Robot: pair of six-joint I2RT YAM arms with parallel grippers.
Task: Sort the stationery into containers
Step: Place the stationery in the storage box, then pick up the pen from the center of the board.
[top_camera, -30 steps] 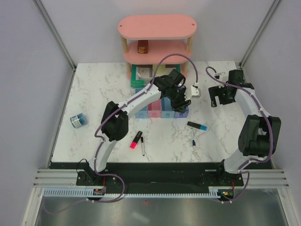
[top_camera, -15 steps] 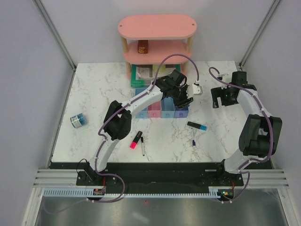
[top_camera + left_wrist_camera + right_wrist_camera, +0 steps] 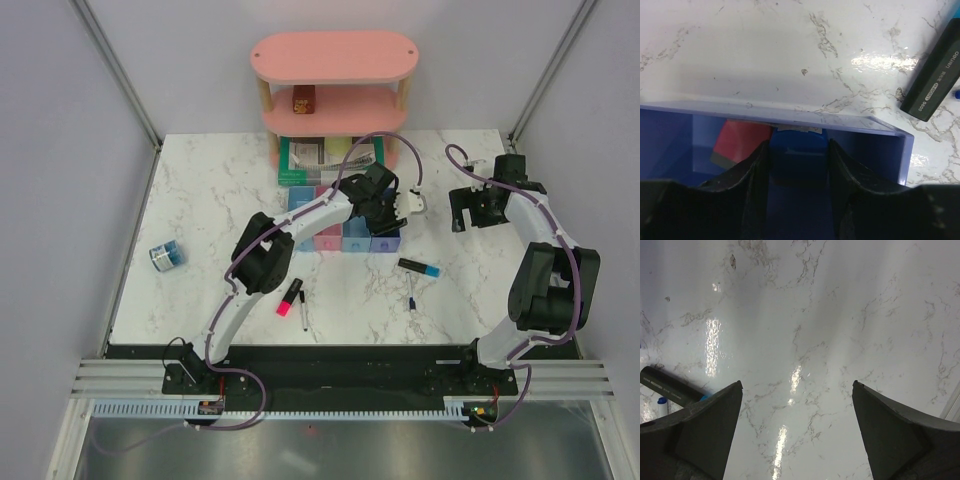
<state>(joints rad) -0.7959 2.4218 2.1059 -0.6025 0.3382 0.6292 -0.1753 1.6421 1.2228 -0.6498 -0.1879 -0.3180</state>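
Four joined trays (image 3: 328, 238) stand in a row at the table's middle back. My left gripper (image 3: 385, 205) hangs over the rightmost purple-blue tray (image 3: 790, 118). In the left wrist view its jaws (image 3: 799, 146) reach inside this tray and are shut on a small blue block (image 3: 799, 155). A pink eraser (image 3: 740, 142) lies in the same tray. The black-and-blue highlighter (image 3: 418, 267) lies right of the trays, with a thin pen (image 3: 410, 293) below it. The pink highlighter (image 3: 290, 297) and a second pen (image 3: 303, 311) lie at the front. The tape roll (image 3: 167, 256) sits far left. My right gripper (image 3: 470, 208) is open and empty over bare marble (image 3: 796, 385).
A pink oval shelf (image 3: 335, 55) stands at the back with a brown box (image 3: 302, 100) on its middle level and green books (image 3: 300, 160) at its foot. Grey walls close in both sides of the marble table (image 3: 200, 190).
My left arm's elbow has swung to the right while its gripper stayed at the purple-blue tray. My right gripper has barely moved.
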